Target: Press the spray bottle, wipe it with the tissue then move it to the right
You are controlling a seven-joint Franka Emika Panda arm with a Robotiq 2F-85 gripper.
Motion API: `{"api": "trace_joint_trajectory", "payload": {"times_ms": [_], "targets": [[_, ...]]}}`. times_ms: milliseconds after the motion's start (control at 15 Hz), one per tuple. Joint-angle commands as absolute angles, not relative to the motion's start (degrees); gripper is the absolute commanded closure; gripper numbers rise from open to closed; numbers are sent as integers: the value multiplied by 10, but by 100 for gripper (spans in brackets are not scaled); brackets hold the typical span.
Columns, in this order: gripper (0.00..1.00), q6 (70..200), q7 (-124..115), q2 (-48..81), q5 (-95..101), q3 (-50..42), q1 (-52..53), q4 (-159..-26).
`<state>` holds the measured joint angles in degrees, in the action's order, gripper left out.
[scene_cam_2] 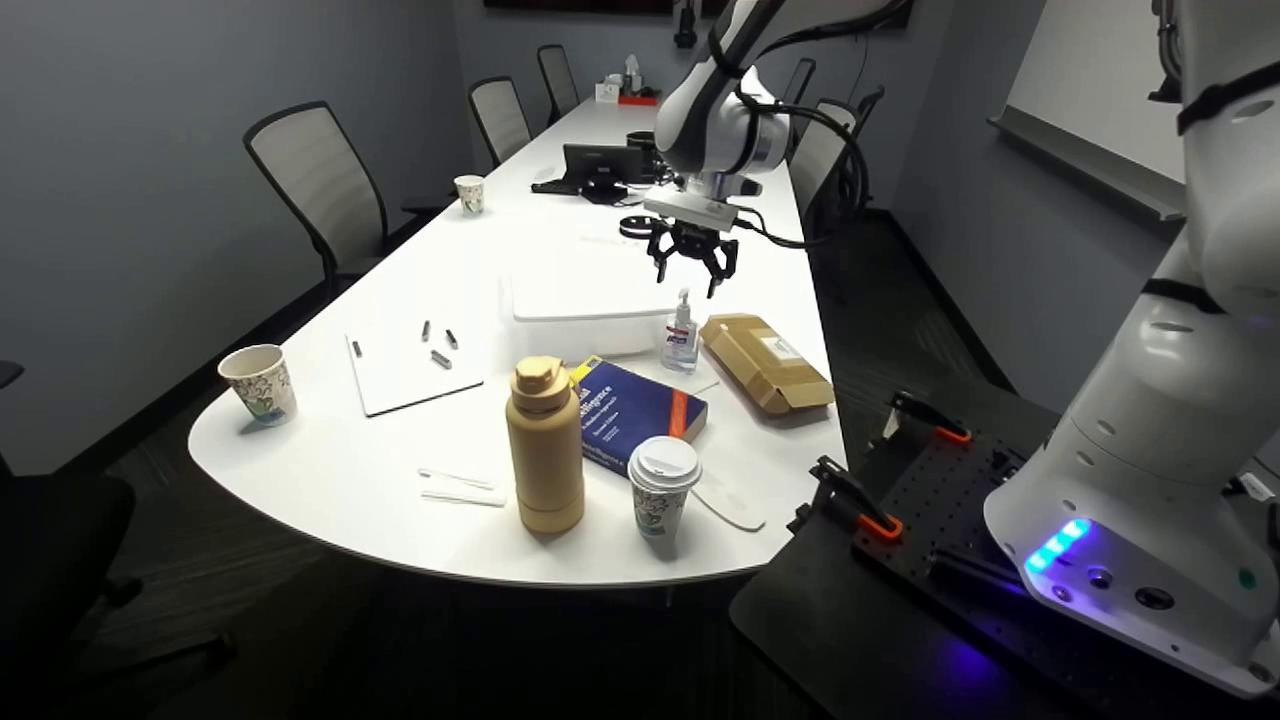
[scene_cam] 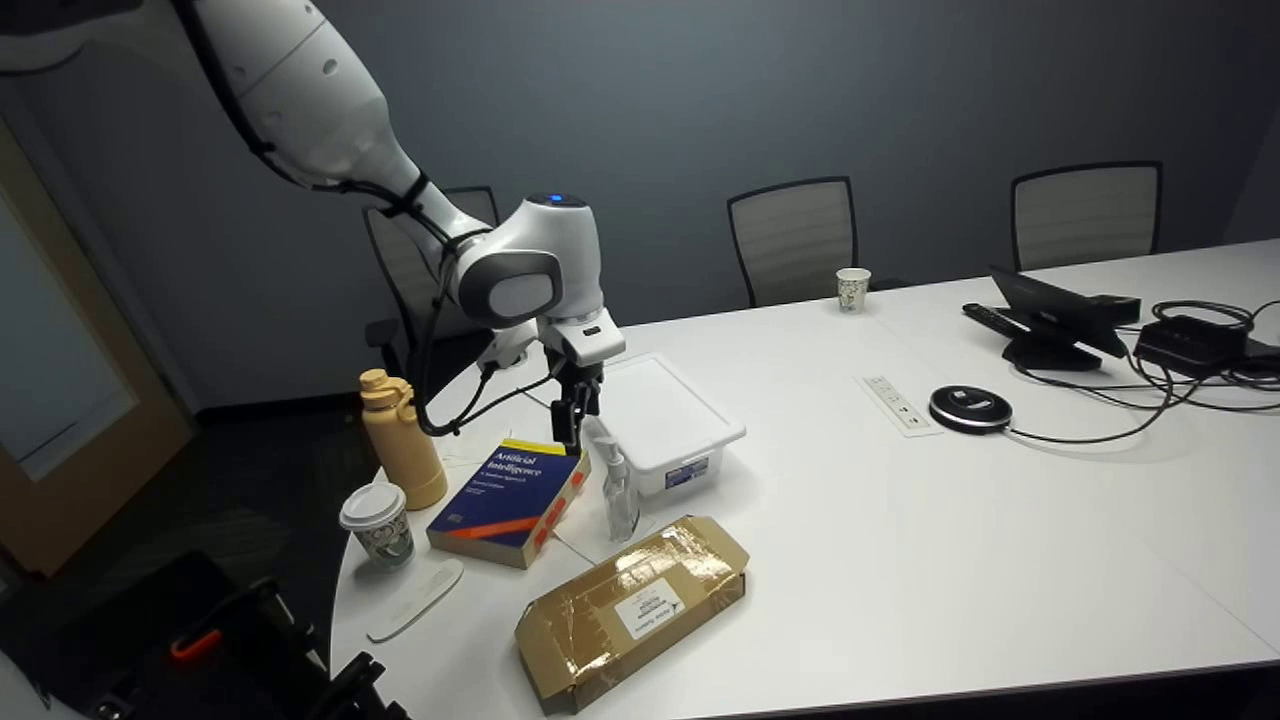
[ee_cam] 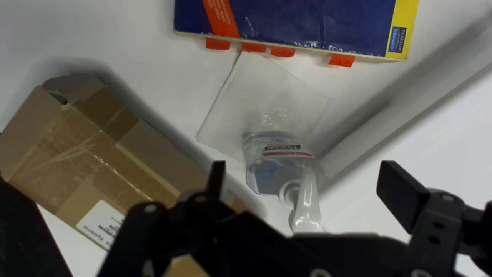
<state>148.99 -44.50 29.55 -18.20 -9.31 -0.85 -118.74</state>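
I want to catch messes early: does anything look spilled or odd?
Possibly. In the wrist view, a shiny, mottled patch shows on the tissue beside the spray bottle. It may be a spill or just light; I can't tell.

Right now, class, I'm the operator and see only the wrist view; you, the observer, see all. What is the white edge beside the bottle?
Observer: A tub, lid on, in an exterior view.
Operator: Does anything stand across the book from the bottle?
Observer: Yes, a flask.
Operator: Is my hand down on the table?
Observer: No, an exterior view shows it hanging above.
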Motion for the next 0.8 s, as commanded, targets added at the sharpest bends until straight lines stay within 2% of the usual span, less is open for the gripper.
{"api": "trace_joint_trajectory", "payload": {"times_ms": [0, 733], "targets": [[0, 1468, -470, 308, -159, -102, 0, -1174], [0, 1477, -465, 348, -118, -115, 6, -1132]]}}
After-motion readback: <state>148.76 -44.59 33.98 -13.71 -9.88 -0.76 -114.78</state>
